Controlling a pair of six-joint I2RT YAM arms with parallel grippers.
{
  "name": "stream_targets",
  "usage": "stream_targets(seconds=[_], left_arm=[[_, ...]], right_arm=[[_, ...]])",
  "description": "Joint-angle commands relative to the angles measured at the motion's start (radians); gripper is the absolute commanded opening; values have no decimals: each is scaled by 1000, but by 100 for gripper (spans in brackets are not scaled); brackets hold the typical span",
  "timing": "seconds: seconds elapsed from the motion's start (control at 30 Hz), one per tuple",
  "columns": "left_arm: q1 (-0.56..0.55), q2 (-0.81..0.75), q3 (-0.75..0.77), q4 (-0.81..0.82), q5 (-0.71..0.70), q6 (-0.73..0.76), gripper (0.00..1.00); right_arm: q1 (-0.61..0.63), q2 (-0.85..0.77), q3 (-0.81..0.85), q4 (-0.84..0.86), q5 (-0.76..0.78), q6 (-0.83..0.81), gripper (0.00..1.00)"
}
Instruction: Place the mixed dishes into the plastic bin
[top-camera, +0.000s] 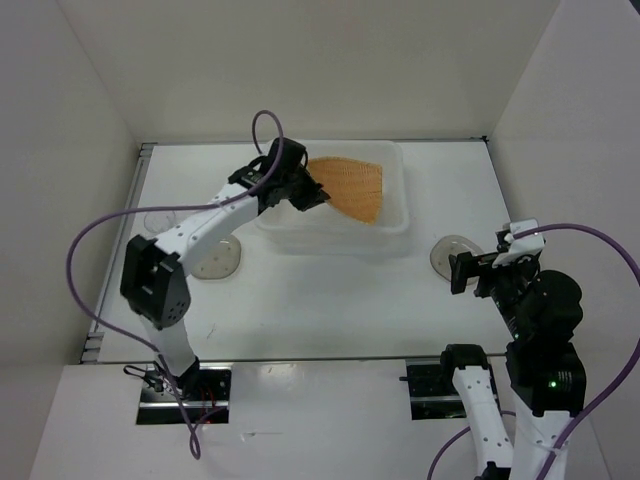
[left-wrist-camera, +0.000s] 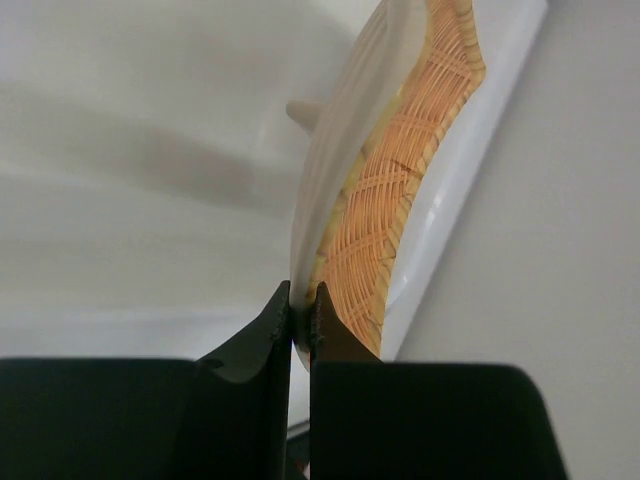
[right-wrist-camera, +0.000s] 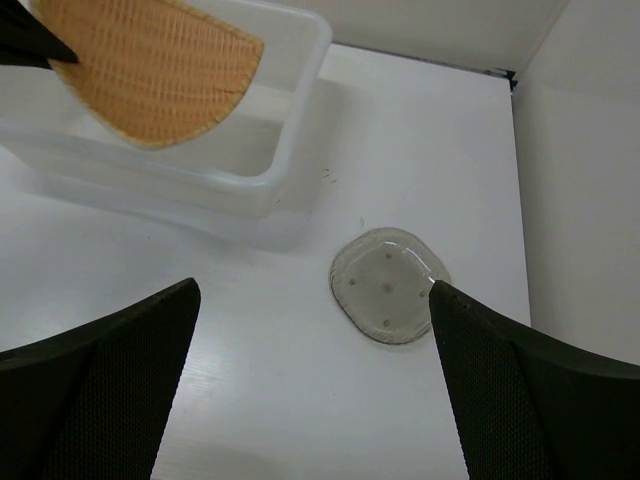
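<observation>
The left gripper (left-wrist-camera: 302, 300) is pinched almost closed on the rim of the orange woven tray (top-camera: 350, 187). The tray stands tilted on edge and reaches from the fingers over the right half of the plastic bin (top-camera: 300, 238), inside its opening; whether it touches the bin's floor cannot be told. The right gripper (right-wrist-camera: 312, 300) hangs with its jaws spread wide and nothing between them, right of the bin and above a smoky saucer (right-wrist-camera: 388, 285) lying flat on the table (right-wrist-camera: 430, 150) near the bin's right near corner. A second saucer (top-camera: 217, 258) and a third saucer (top-camera: 160, 220) lie left of the bin.
</observation>
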Motion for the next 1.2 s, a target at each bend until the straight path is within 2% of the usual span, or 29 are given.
stream_targets(seconds=[0.0, 0.33, 0.5, 0.73, 0.83, 0.87, 0.97, 1.0, 1.1, 1.17], left_arm=[[30, 104, 163, 25, 19, -32, 0], [72, 400, 401, 12, 37, -78, 0], [63, 457, 392, 34, 52, -100, 0], [63, 448, 282, 101, 52, -120, 1], [63, 467, 291, 101, 74, -111, 12], [63, 468, 291, 101, 74, -111, 28], [63, 468, 291, 123, 83, -111, 51], [63, 468, 282, 123, 94, -111, 64], [63, 468, 282, 103, 94, -101, 81], [63, 431, 272, 103, 59, -101, 86]], right_arm=[[8, -15, -29, 90, 22, 22, 100], [8, -53, -29, 101, 31, 22, 100], [8, -72, -38, 119, 31, 22, 100], [8, -90, -48, 119, 31, 22, 100], [8, -99, -48, 119, 22, 22, 100], [8, -99, -48, 119, 22, 22, 100], [8, -99, -48, 119, 22, 22, 100], [8, -99, -48, 128, 22, 22, 100], [-2, -108, -48, 129, 22, 22, 100], [-11, -119, -48, 129, 22, 22, 100]])
